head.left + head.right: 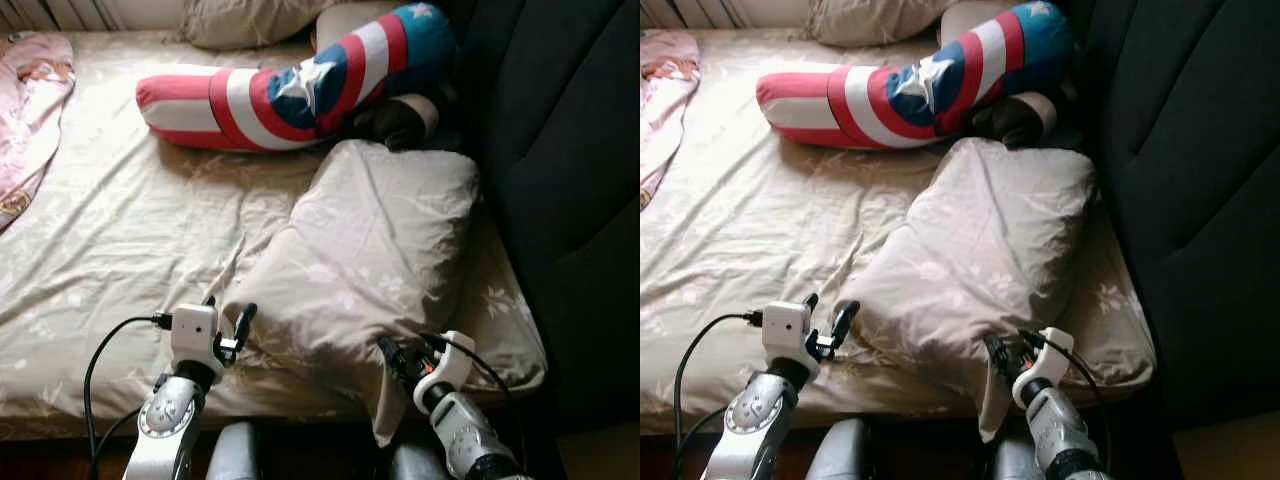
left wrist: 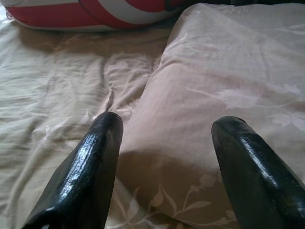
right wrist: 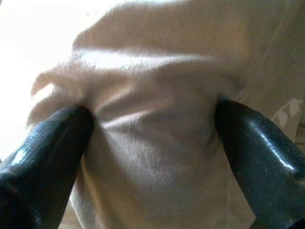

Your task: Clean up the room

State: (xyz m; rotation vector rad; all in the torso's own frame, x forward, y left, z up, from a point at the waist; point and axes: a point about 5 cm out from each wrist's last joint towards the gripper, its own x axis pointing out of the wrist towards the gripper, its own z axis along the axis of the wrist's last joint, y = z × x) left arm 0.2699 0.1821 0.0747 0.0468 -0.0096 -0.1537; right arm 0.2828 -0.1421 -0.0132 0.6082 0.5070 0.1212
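A beige floral pillow [image 1: 370, 250] lies slantwise on the bed's near right part, one corner hanging over the front edge. My left gripper [image 1: 228, 308] is open just off the pillow's near left corner, its fingertips above the sheet; the left wrist view has that pillow edge [image 2: 214, 95] between the two fingers. My right gripper [image 1: 400, 348] is at the hanging near corner. In the right wrist view its fingers [image 3: 52, 143] stand apart with bunched pillow cloth [image 3: 152, 143] between them.
A red, white and blue star-patterned bolster [image 1: 290, 85] lies across the far side of the bed sheet [image 1: 120, 230], with a dark brown cushion [image 1: 395, 120] beside it. A pink blanket [image 1: 30, 90] is far left, another beige pillow [image 1: 240, 20] at the back. A dark upholstered panel [image 1: 560, 150] bounds the right.
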